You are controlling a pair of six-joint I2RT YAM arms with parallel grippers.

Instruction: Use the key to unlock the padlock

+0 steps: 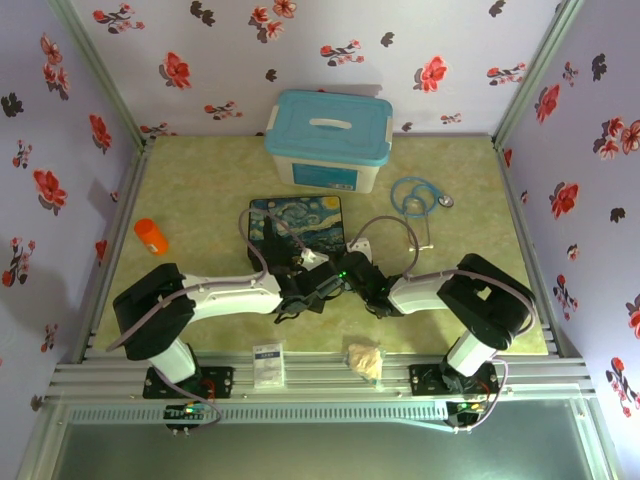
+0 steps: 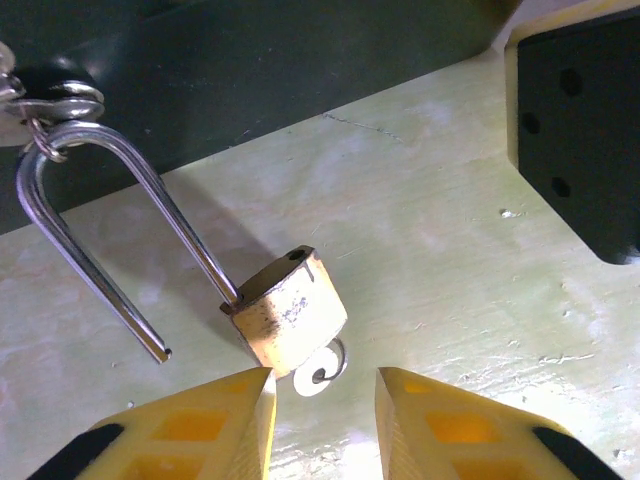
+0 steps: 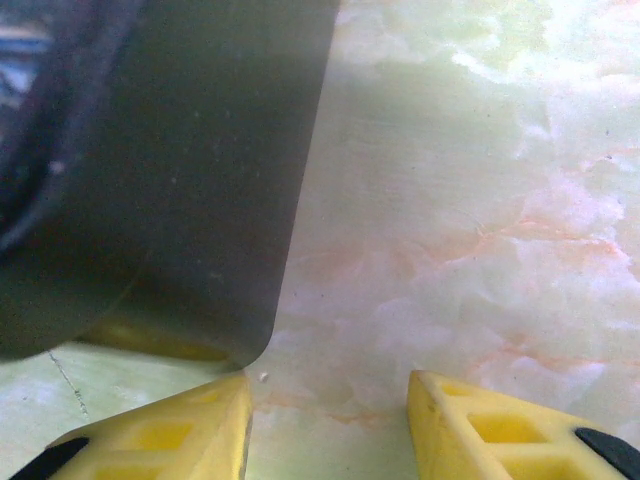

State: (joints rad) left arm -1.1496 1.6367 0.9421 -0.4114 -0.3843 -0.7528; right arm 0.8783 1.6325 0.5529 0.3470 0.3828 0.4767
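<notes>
Padlock (image 2: 287, 312) lies on its side on the pale green surface (image 2: 450, 280) in the left wrist view. Brass body is scuffed and the silver shackle (image 2: 170, 213) reaches away from it. One shackle leg sits in the body. The other ends bare on the surface, just beside the body and out of its hole. Judgement: lock reads as already sprung.

Key (image 2: 320, 372): a pale round bow with a hole pokes out from under the body's near end. Blade is hidden, so it is presumably seated in the keyway; cannot confirm. Small ring cluster (image 2: 50, 100) hangs at the shackle's bend.

Left tool (image 2: 323, 410): yellow fingers apart, nothing between them, gap lined up on the bow and just short of it. Right tool (image 3: 328, 400): fingers also apart, over bare surface, with a dark blurred mass on its left that I cannot identify.

Overhead: both arms meet mid-surface, just near of the starry-night box (image 1: 295, 222). Stethoscope (image 1: 415, 195) lies to the right, well apart.

Step in hand, as judged: confirm release.
- Pinch the bow squarely across its flat faces, not at the rim.
- The body looks light and loose and would likely spin with any twist, so the right tool should pin it first.
- Keep clear of the free leg; nudging it toward its hole risks re-latching.
</notes>
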